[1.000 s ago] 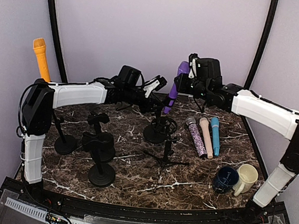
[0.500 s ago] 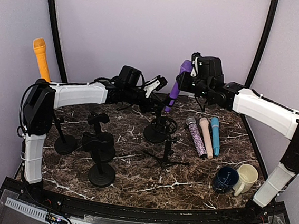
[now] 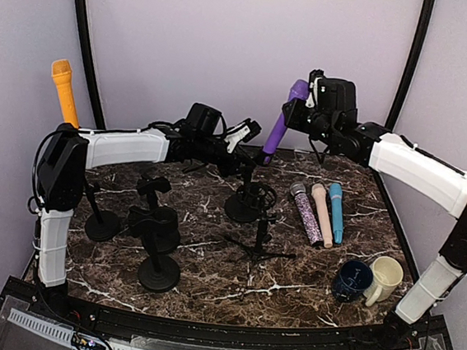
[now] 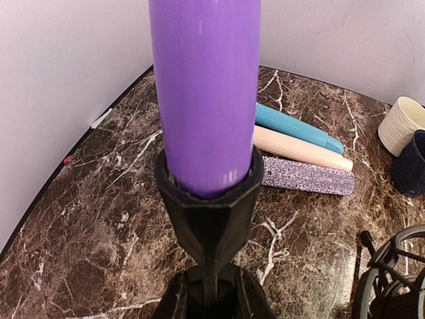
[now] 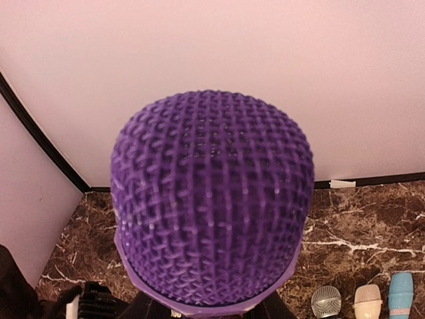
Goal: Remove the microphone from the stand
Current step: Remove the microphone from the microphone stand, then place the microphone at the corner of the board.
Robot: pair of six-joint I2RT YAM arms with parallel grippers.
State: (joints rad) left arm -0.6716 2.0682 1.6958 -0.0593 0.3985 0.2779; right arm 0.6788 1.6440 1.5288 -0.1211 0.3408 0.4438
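Right gripper [image 3: 299, 108] is clamped on the purple microphone [image 3: 275, 133], far centre, ready to lift it. Left gripper [image 3: 249, 154] pinches the stand [image 3: 247, 203] so it won't tip. Left wrist: the mic's butt sits in the clip [image 4: 209, 206]. Right wrist: just the mesh head [image 5: 212, 199].

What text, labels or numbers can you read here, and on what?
None readable in any view.
The purple plastic microphone and black microphone stand: no print visible.
The teal microphone, peach microphone, glitter-covered microphone, cream ribbed mug, dark blue mug: no markings visible.
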